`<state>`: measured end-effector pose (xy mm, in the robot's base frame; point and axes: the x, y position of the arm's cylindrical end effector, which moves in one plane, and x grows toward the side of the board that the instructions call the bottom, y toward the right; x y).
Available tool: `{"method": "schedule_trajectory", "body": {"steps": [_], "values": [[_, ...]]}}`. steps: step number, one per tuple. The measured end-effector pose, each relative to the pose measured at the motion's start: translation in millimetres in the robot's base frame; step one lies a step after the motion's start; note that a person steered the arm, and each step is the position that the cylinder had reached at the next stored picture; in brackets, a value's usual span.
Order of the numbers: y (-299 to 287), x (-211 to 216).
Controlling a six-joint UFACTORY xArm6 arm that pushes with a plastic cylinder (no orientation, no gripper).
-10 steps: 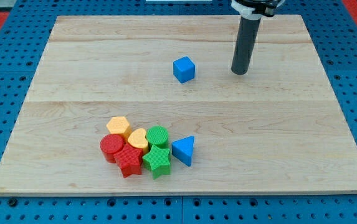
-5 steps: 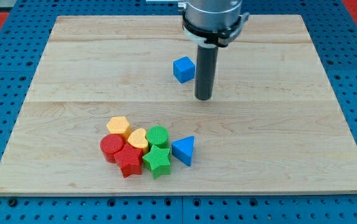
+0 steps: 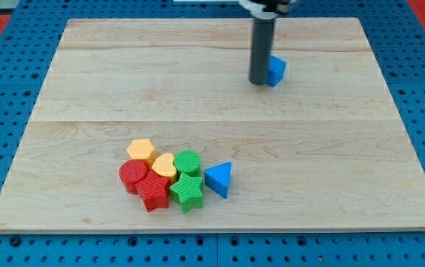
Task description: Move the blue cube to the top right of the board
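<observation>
The blue cube (image 3: 276, 70) lies on the wooden board (image 3: 346, 148), right of centre in the upper part. My rod comes down from the view's top, and my tip (image 3: 259, 81) rests against the cube's left side, partly hiding it. The cube sits below and left of the board's top right corner.
A cluster of blocks lies at the lower left of centre: an orange hexagon (image 3: 141, 150), a yellow block (image 3: 164, 165), a green cylinder (image 3: 188, 161), a red cylinder (image 3: 132, 176), a red star (image 3: 153, 191), a green star (image 3: 187, 191) and a blue triangle (image 3: 219, 179).
My tip swung below and around to the cube's left, then moved up and right. The blue cube slid to the right and slightly up. The cluster has not moved.
</observation>
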<state>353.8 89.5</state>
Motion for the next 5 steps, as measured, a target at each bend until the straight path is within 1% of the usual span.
{"method": "schedule_trajectory", "body": {"steps": [2, 3, 4, 5], "values": [[68.1, -53.5], [66.5, -26.3], [101.9, -37.6], [117.7, -59.2]]}}
